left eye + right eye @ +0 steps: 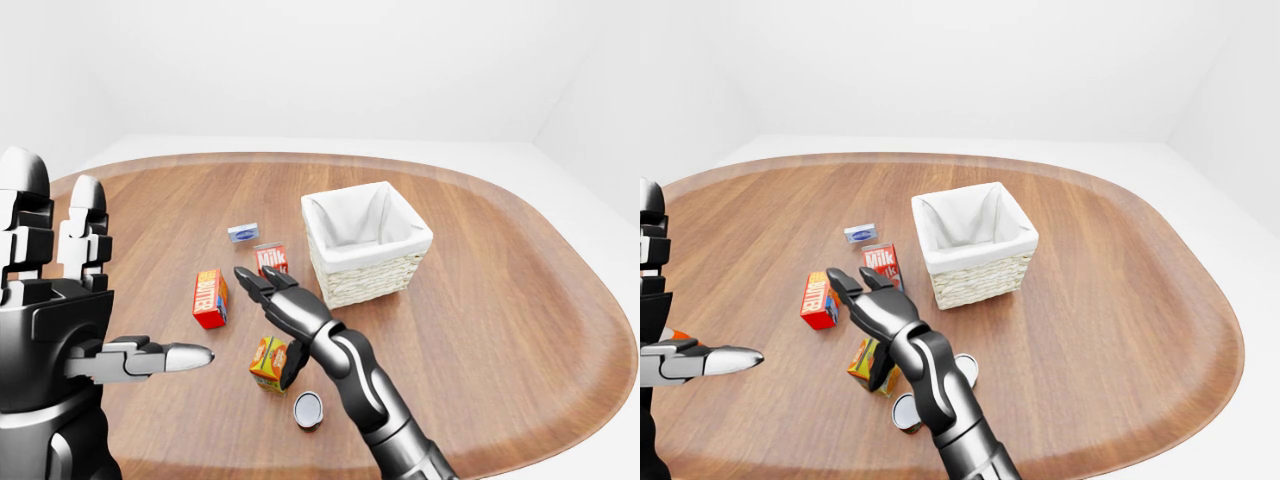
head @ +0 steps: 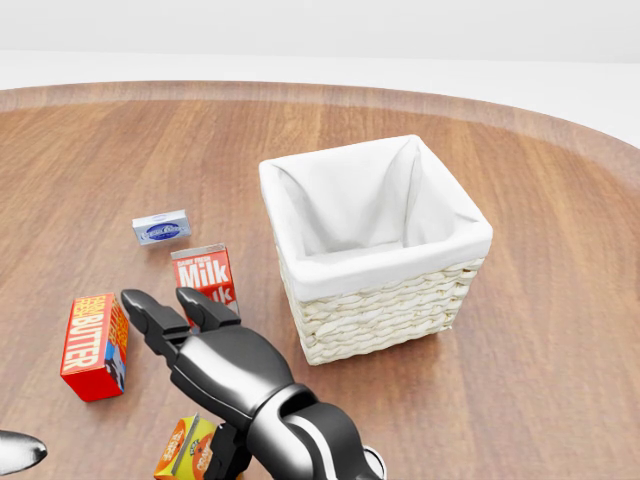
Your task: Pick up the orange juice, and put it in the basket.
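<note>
Orange juice carton (image 1: 269,362) stands on the wooden worktop (image 1: 500,300) near the bottom of the left-eye view, the right hand (image 1: 270,300) spread wide just above it, thumb alongside, fingers not closed. A small round can (image 1: 308,409) lies nearby. The left hand (image 1: 60,290) is raised at left, fingers open. Farther up: butter box (image 1: 209,298), milk carton (image 1: 271,258), lined wicker basket (image 1: 366,243)

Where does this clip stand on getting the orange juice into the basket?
Nothing is finished: the basket holds only its white liner. In hand: the right hand, fingers open, is over the orange juice, its thumb beside the carton, which stands on the table. The left hand is raised and open. Left: grasp, lift, carry, release.
</note>
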You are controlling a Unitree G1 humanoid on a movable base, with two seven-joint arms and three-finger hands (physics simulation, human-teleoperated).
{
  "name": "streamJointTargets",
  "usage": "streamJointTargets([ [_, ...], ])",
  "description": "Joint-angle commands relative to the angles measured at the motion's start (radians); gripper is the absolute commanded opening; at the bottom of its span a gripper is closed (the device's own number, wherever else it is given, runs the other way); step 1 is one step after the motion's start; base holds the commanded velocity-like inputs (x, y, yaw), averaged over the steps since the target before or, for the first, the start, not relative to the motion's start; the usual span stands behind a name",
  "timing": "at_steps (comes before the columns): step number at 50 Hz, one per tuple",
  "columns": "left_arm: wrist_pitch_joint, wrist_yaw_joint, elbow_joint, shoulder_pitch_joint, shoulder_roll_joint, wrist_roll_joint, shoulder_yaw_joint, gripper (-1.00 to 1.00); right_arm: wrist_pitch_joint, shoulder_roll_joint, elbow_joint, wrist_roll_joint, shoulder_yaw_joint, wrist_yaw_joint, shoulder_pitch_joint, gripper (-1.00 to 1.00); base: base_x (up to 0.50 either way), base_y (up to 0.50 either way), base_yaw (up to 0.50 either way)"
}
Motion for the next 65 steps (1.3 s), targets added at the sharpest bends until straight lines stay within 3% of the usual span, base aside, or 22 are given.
streamJointTargets([
  [1, 0.000, -0.001, -0.001, 0.002, -0.002, 0.000, 0.000, 1.00, -0.041, -0.004, 0.091, 0.020, -0.006, -0.055, 0.010, 1.00, 0.00, 0.00, 0.00],
  [11, 0.000, 0.001, -0.005, 0.001, -0.002, 0.002, -0.001, 1.00, -0.063, -0.007, 0.135, 0.035, -0.009, -0.084, 0.017, 1.00, 0.00, 0.00, 0.00],
  [65, 0.000, 0.001, -0.003, 0.000, 0.000, 0.001, -0.001, 1.00, -0.063, -0.003, 0.466, 0.103, -0.101, -0.222, -0.095, 1.00, 0.00, 0.00, 0.00],
])
